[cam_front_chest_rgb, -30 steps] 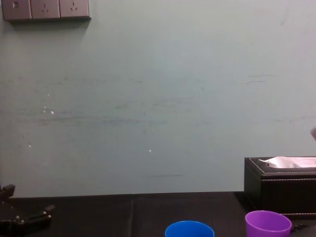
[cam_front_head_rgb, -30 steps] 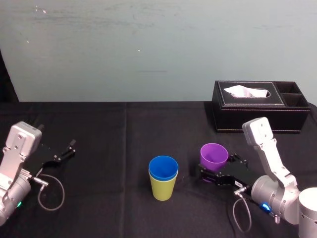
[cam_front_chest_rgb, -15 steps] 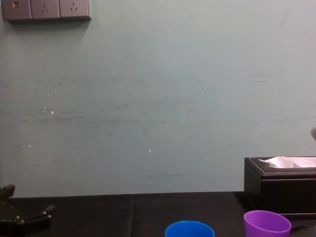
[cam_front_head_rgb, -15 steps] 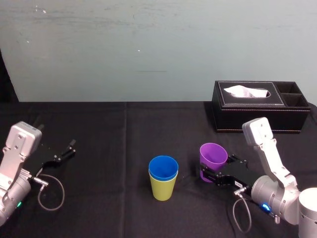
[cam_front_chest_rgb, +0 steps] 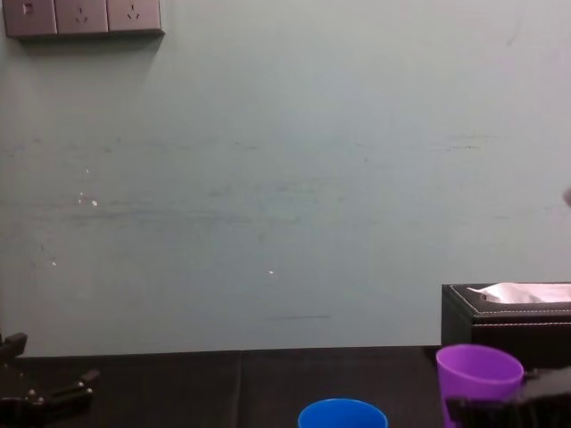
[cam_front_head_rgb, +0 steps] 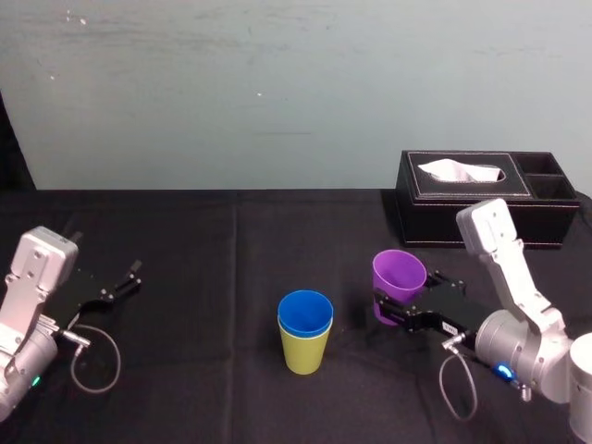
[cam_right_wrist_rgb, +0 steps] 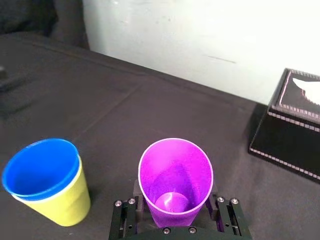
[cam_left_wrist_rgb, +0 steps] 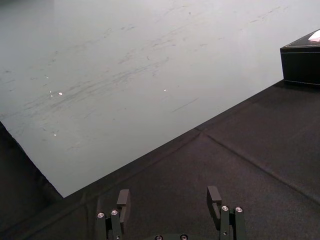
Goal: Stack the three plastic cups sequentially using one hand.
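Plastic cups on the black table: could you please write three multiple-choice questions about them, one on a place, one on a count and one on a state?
1. Where is the blue tapered plastic cup?
A) inside the yellow-green tapered plastic cup
B) lying on its side
C) standing alone

2. How many cups are nested together?
A) none
B) two
C) three

3. How is the purple tapered plastic cup?
A) tipped over
B) upside down
C) upright, held by the right gripper

1 A: its blue rim sits just within the yellow-green one.
2 B: the purple cup is apart from that pair.
3 C: the jaws close on its lower wall, while the left gripper lies open at the black table's left.
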